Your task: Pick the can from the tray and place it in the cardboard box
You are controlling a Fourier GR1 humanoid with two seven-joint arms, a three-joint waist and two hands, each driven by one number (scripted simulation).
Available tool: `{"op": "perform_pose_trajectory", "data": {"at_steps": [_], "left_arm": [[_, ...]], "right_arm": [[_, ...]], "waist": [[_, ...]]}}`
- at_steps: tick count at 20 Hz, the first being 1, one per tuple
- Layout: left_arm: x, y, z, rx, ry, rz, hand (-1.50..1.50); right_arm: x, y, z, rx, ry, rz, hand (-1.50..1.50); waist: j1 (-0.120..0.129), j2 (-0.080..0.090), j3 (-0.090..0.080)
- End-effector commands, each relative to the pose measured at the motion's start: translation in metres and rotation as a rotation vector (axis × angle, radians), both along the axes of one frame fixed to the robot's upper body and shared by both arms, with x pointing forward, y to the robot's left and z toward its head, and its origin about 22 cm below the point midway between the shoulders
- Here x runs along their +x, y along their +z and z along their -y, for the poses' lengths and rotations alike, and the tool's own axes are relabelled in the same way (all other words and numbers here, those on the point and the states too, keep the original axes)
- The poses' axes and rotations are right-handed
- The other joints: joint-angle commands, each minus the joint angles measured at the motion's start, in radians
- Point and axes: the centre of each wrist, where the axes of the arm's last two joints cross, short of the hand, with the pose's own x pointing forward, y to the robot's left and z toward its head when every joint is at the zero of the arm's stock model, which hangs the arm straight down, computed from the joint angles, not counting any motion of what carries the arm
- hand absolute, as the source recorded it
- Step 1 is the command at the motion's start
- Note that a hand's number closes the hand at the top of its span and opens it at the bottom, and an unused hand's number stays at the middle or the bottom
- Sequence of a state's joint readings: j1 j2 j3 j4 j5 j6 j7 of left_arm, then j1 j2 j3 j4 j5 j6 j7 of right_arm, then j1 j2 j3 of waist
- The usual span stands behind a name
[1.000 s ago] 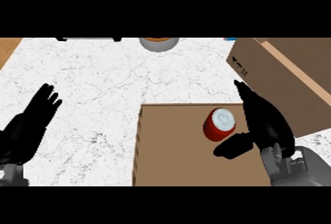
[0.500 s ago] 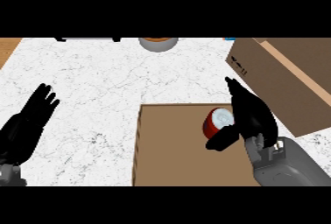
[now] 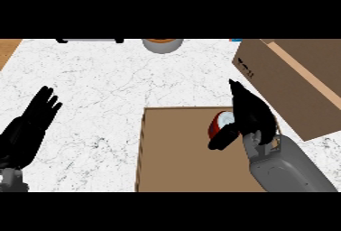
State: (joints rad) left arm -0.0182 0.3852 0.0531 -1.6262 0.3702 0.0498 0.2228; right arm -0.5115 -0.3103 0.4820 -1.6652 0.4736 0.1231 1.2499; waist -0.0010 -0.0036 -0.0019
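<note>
A red can (image 3: 218, 126) with a pale top stands on the brown tray (image 3: 180, 158) near its far right corner. My right hand (image 3: 248, 115) sits against the can's right side, fingers stretched past it and thumb curving under its front, so most of the can is hidden. The cardboard box (image 3: 293, 76) lies at the far right, just beyond the hand. My left hand (image 3: 30, 124) rests open at the left edge, fingers pointing up.
A grey bowl (image 3: 162, 44) with an orange inside stands at the counter's far edge, middle. A dark object (image 3: 90, 40) lies along the far edge to the left. White marble counter (image 3: 100, 90) spreads between the tray and my left hand.
My right hand has slid left and closed in on the can, now covering most of it. The left hand has stayed in place.
</note>
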Motion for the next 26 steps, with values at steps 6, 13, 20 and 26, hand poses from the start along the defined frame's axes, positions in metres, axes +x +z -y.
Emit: {"op": "perform_pose_trajectory", "data": {"at_steps": [6, 13, 20, 26], "left_arm": [[0.000, 0.003, 0.000, 0.006, -0.002, 0.009, 0.00], [-0.001, -0.002, 0.012, -0.005, -0.011, 0.011, 0.00], [-0.011, -0.011, 0.010, -0.016, -0.013, -0.005, 0.00], [0.006, 0.002, -0.009, 0.014, 0.005, 0.004, 0.00]], "right_arm": [[0.005, -0.012, -0.004, -0.110, -0.153, -0.174, -1.50], [0.002, -0.025, 0.001, -0.107, -0.140, -0.222, -1.50], [0.015, -0.036, -0.002, -0.101, -0.155, -0.240, -1.50], [0.007, -0.038, -0.005, -0.097, -0.156, -0.215, -1.50]], "waist": [[0.000, 0.001, 0.001], [-0.002, 0.000, 0.001], [0.007, 0.001, 0.001], [-0.001, 0.002, 0.001]]}}
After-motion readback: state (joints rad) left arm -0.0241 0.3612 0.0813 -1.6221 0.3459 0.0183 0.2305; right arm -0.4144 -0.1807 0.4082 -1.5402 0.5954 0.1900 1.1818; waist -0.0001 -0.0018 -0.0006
